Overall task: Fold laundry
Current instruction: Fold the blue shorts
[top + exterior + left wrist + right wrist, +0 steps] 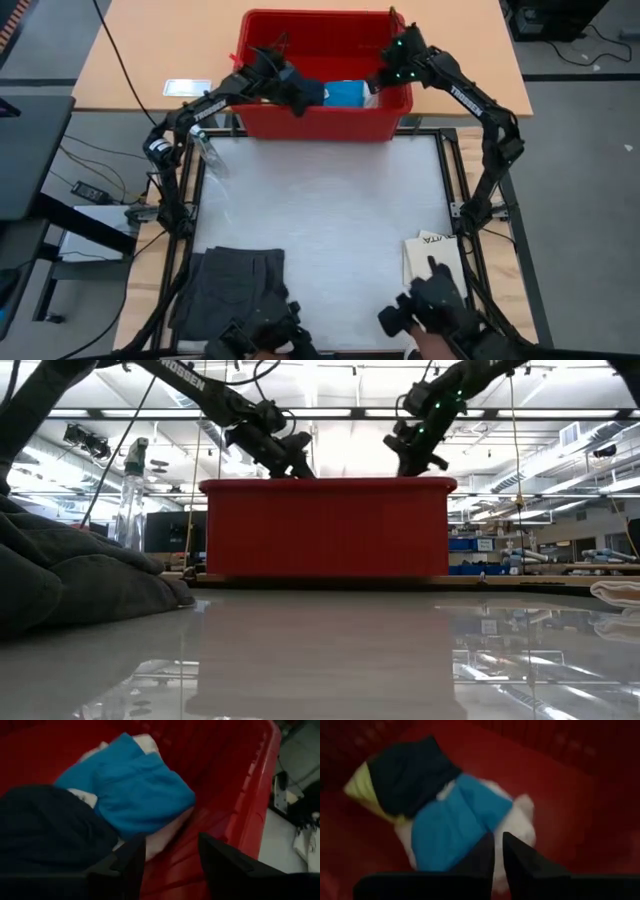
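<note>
Red bin (262,122) at 12 o'clock on worktop (330,210), holding blue cloth (140,795), navy piece (410,772), yellow piece (362,790), white piece (522,820). Left pincer (170,855) over bin, parted, empty. Right pincer (498,851) over bin, narrow gap, gripping nothing. Grey shorts (235,285) folded at 7 o'clock. Cream tote (432,255) at 5 o'clock.

The table (330,215) had a pale, white top. At the upper middle of the high view a red bin (325,122) stood at its far edge. Dark grey shorts (232,285) lay at the lower left, and a cream bag (432,255) at the lower right.
</note>
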